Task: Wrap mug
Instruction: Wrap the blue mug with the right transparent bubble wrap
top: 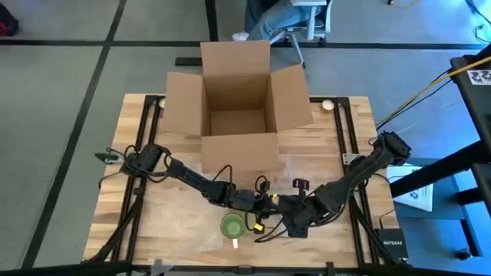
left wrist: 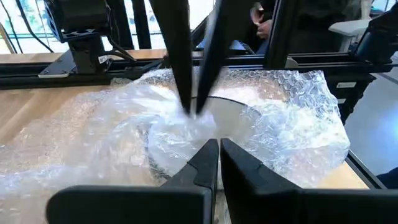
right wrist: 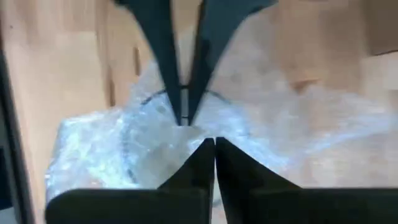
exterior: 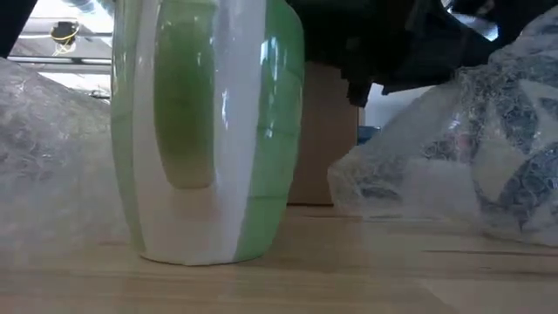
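Note:
The green mug (top: 232, 225) stands upright on its base near the table's front edge, with its cream handle (exterior: 187, 122) toward the near side. A clear bubble-wrap sheet (left wrist: 292, 118) lies bunched on the table just behind and right of the mug (exterior: 209, 131). My left gripper (left wrist: 219, 144) and right gripper (right wrist: 214, 142) meet tip to tip over the wrap, both shut, the right one empty, a little beyond the mug. In the high view the left gripper (top: 257, 201) and right gripper (top: 275, 205) nearly touch. My left gripper is shut above the bubble wrap (left wrist: 205, 134), coming slanting down from the table's left. The sheet lies slack on the table. How many layers the left gripper holds, if any, I cannot tell. My right gripper is shut and empty above the wrap (right wrist: 200, 132), coming slanting down from the table's right, opposite the left fingers (right wrist: 168, 68). The sheet spreads slack on the wood below the fingers.
An open brown cardboard box (top: 238, 100) stands at the table's far middle, flaps spread. A round outline (left wrist: 249, 115) shows through the wrap; what it is I cannot tell. A person sits beyond the far edge (top: 276, 19). Bare wood lies at the left and right.

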Controlling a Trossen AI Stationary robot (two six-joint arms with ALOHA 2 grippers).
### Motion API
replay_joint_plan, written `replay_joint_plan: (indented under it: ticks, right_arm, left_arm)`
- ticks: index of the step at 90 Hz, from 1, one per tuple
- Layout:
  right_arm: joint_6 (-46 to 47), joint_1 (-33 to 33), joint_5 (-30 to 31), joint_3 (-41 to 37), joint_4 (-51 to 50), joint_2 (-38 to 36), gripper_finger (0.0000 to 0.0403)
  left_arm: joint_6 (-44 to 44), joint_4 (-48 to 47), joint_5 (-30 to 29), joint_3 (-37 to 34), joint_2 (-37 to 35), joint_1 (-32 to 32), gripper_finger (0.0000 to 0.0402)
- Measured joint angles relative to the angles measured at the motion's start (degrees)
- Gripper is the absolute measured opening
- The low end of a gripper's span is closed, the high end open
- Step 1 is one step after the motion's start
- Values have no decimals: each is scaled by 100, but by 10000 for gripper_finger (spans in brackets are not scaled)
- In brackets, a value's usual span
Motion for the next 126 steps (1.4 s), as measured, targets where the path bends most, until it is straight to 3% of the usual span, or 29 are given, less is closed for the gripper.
replay_joint_plan:
  ticks: [14,24,45,75,93,109,126]
  right_arm:
    - [39,-2,916,201,-565,-6,1]
    - [92,-90,1459,-92,-542,-13,1]
    - [-181,-170,475,-844,726,-1,1]
    - [-127,376,247,-602,1144,-9,1]
    - [227,369,182,-1163,1525,-9,1]
    - [401,226,-134,-1864,2523,-9,1]
    - [411,168,-248,-1944,2656,-12,1]
  left_arm:
    - [-1,-4,0,0,0,0,0]
    - [-2,-2,0,0,0,0,0]
    - [-2,5,2,0,0,2,0]
    - [-4,3,-55,-2,0,7,0]
    - [-4,6,-63,-4,0,7,0]
    - [4,15,-67,-4,0,7,0]
    - [37,-129,-69,-17,-131,-4,0]
